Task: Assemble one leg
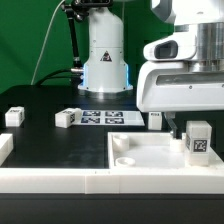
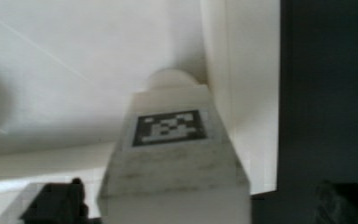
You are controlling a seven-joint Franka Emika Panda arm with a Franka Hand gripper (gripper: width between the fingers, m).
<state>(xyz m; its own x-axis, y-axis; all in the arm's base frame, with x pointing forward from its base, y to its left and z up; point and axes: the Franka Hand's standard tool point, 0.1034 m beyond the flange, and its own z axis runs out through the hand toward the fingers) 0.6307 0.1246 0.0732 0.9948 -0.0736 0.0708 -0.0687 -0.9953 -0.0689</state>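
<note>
A leg (image 1: 198,140), a small white block with a black-and-white tag, stands upright at a near corner of the large white panel (image 1: 150,150), at the exterior view's right. My gripper (image 1: 188,124) hangs just above and around it. In the wrist view the leg (image 2: 171,150) runs up between my two dark fingertips (image 2: 51,202), with a narrow gap showing on each side. The gripper (image 2: 197,202) looks open and straddles the leg. The leg's foot is hidden where it meets the panel's corner.
Three more white legs lie on the black table: one (image 1: 13,116) at the exterior view's left, one (image 1: 66,118) beside the marker board (image 1: 105,118), one (image 1: 155,120) behind the panel. The robot base (image 1: 105,60) stands at the back.
</note>
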